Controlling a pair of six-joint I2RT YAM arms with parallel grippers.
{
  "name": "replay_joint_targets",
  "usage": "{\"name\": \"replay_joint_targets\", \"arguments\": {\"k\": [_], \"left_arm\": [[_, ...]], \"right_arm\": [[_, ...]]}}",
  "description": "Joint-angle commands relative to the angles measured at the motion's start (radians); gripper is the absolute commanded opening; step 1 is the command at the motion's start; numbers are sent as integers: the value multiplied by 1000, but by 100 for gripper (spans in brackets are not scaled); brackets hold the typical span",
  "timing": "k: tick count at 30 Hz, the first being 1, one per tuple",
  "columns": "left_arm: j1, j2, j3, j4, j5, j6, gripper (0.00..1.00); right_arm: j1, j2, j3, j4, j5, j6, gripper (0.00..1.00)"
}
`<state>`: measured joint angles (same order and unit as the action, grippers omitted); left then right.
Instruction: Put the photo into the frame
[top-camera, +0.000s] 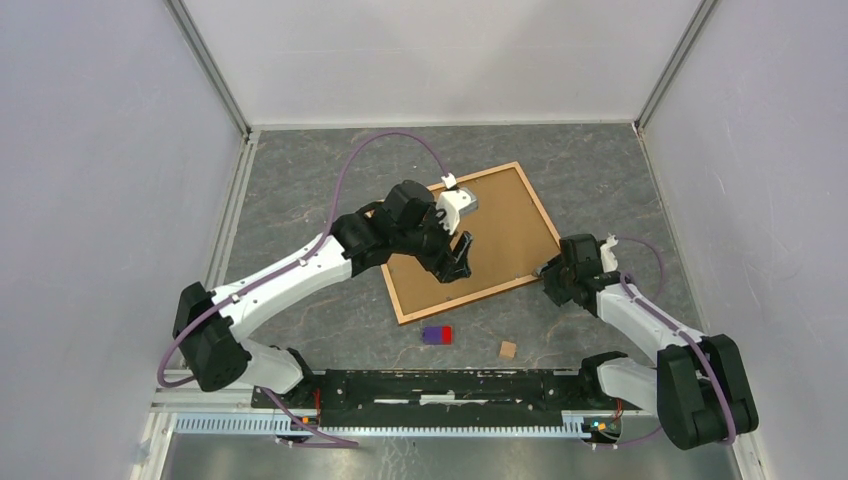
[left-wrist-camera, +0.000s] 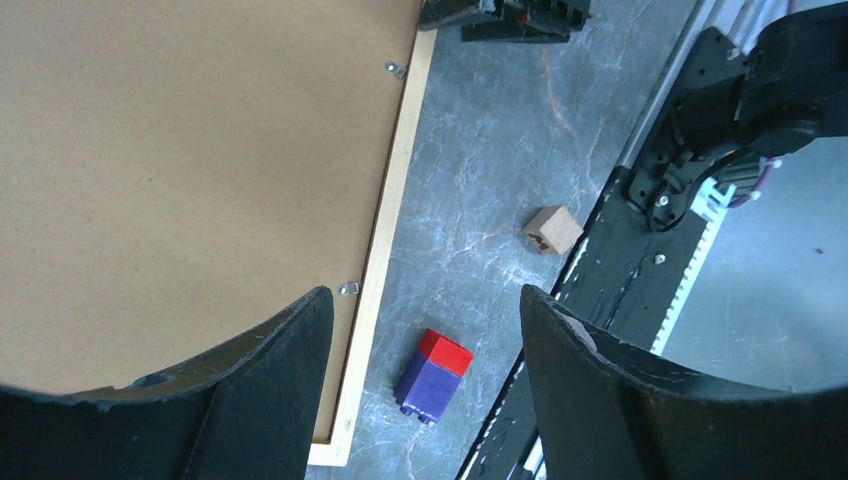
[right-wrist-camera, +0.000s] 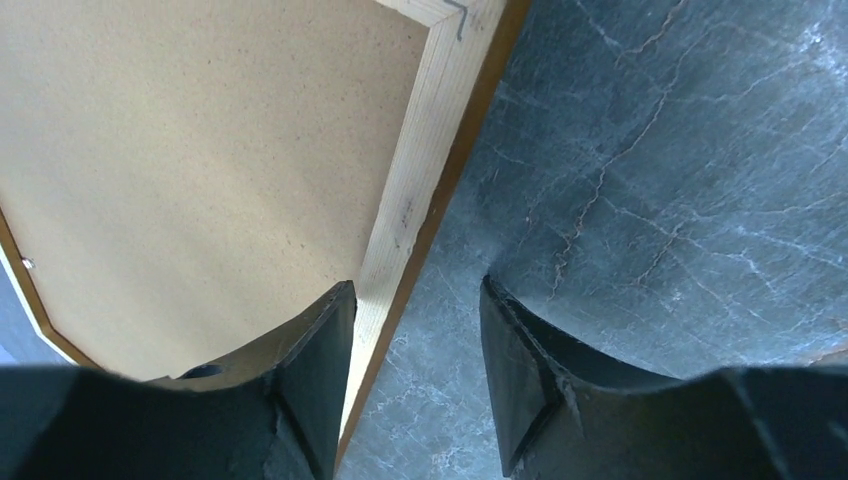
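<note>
The frame (top-camera: 470, 297) of light wood lies face down in the middle of the table, with the plain brown backing board (top-camera: 505, 225) filling it. The photo is hidden. My left gripper (top-camera: 455, 262) is open and empty, held above the frame's near part; its view shows the moulding (left-wrist-camera: 385, 215), the board (left-wrist-camera: 200, 170) and two metal clips (left-wrist-camera: 348, 289). My right gripper (top-camera: 548, 276) is open and empty at the frame's near right corner. In its view one finger is over the moulding (right-wrist-camera: 420, 180) and board (right-wrist-camera: 200, 170), the other over bare table.
A red and blue block (top-camera: 437, 335) lies on the table just in front of the frame, also in the left wrist view (left-wrist-camera: 435, 375). A small wooden cube (top-camera: 508, 349) sits to its right (left-wrist-camera: 552, 229). White walls enclose the table.
</note>
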<state>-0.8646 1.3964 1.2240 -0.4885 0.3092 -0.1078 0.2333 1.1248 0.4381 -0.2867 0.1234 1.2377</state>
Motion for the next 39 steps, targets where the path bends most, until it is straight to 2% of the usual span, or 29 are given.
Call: {"name": "replay_joint_targets", "arguments": {"k": [1,9,11,13,14,20,25,29,30,31,32,33,36,39], "left_arm": [[-29,21,47,-28,-55,77,75],[-122,99,59,-73,-198,152,79],[-146,123,59,-75,-234,164,81],[-174,149,59,-76,-280,166,83],[-188,164,60,-75,-293,166,84],[-257,260,98,-71,-352,103,83],[-302,310,107,-24,-465,40,83],[-319,340,121,-15,-495,-23,82],[-319,327,109,0,-496,-33,82],[-318,314,93,14,-498,-42,82],[-319,298,82,21,-503,-45,82],[-319,288,73,25,-507,-46,82],[-317,261,55,21,-528,-44,84],[-317,242,36,28,-535,-46,84]], "right_arm": [[-4,21,-17,31,47,82,53],[-3,43,-37,51,22,129,41],[-4,46,-42,66,3,129,28],[-4,48,-39,69,-17,128,6],[-4,46,-36,71,-30,128,0],[-4,31,3,87,-92,129,0],[-5,-5,35,61,-110,150,0],[-8,-38,7,119,-109,138,0],[-12,-44,1,131,-103,126,9],[-13,-44,-2,132,-88,120,23],[-14,-40,-4,132,-82,116,42],[-19,-29,-3,131,-86,109,50],[-25,9,22,96,-101,106,56],[-31,71,65,73,-121,113,57]]}}
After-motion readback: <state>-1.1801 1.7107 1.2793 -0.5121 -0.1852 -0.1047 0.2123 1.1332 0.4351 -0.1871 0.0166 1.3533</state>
